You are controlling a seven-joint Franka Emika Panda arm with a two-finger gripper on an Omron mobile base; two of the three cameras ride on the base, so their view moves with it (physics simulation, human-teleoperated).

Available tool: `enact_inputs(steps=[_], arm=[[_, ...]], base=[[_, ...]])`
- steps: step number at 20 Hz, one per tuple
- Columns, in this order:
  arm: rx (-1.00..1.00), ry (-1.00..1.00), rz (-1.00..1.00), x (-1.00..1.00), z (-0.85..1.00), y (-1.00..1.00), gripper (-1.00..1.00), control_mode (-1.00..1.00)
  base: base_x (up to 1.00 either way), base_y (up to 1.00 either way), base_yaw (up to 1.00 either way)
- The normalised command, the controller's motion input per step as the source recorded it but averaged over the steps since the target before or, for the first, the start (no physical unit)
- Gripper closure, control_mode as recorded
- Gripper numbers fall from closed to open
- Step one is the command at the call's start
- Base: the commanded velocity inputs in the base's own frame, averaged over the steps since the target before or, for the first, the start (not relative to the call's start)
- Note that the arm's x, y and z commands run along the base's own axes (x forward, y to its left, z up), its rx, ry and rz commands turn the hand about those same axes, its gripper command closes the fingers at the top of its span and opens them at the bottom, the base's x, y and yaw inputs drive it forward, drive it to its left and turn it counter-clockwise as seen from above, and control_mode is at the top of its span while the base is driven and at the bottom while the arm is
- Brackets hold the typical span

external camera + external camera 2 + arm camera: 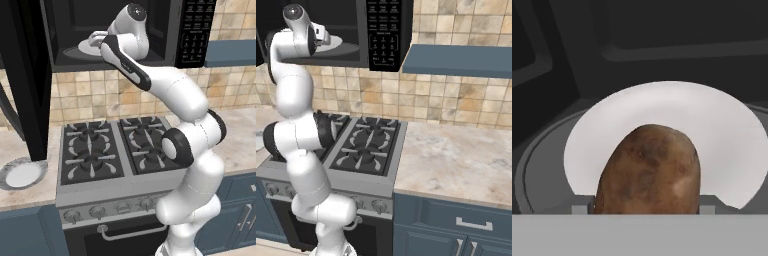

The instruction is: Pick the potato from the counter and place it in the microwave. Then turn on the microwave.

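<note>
One potato is seen in the hand view, brown and mottled, standing between the two finger tips of the gripper, one tip at each of its lower sides. The fingers are spread wide and set against the potato, so it appears to be held, over one white round plate on the turntable inside the dark cavity of the microwave.

In the left base view, from left to right, one white plate is seen on the counter, then one black stove with four burners visible and several knobs along its front, then the one white arm, which is reached up into the open microwave, where the gripper is seen above the turntable. One keypad is seen on the microwave's right side.

In the right base view, the arm is at the left, the stove beside it, and a stretch of counter to the right over blue cabinet fronts.
</note>
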Motion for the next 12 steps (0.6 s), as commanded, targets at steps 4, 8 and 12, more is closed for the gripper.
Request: enact_inputs(steps=[4,8,12], arm=[[0.00,0.00,0.00,0.29,0.00,0.09,1.00,-1.00],[0.00,0.00,0.00,0.17,0.01,0.08,1.00,-1.00],[0.00,0.00,0.00,0.02,0.12,0.08,1.00,-1.00]], base=[[0.00,0.00,0.00],[0.00,0.00,0.00],[0.00,0.00,0.00]])
